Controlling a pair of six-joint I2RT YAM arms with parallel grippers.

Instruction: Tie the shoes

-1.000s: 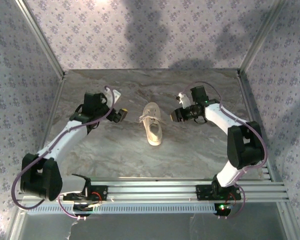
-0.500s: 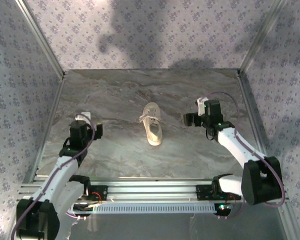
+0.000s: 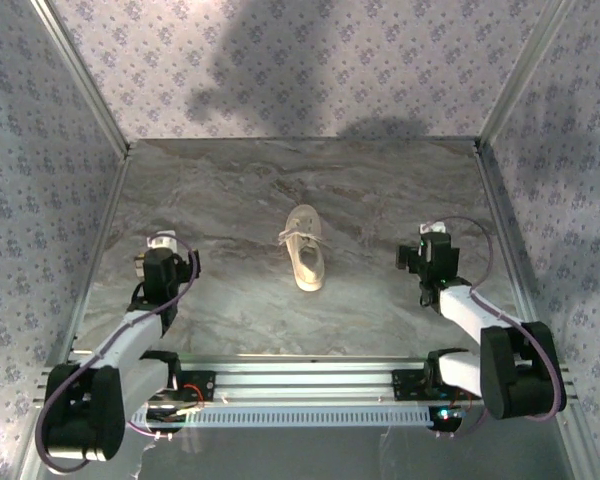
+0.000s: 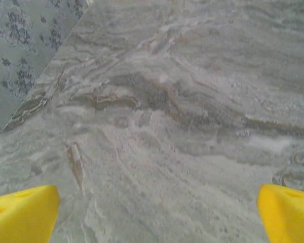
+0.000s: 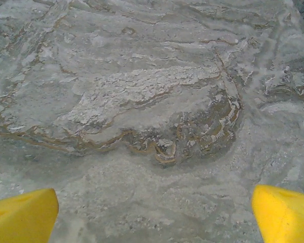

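L gripper [image 4: 153,215] & R gripper [image 5: 154,212] both spread wide, empty, well apart from shoe [image 3: 306,260] on table [image 3: 380,190].

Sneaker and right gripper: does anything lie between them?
No. In the top external view, the stretch between the sneaker and the right gripper is bare marbled tabletop.
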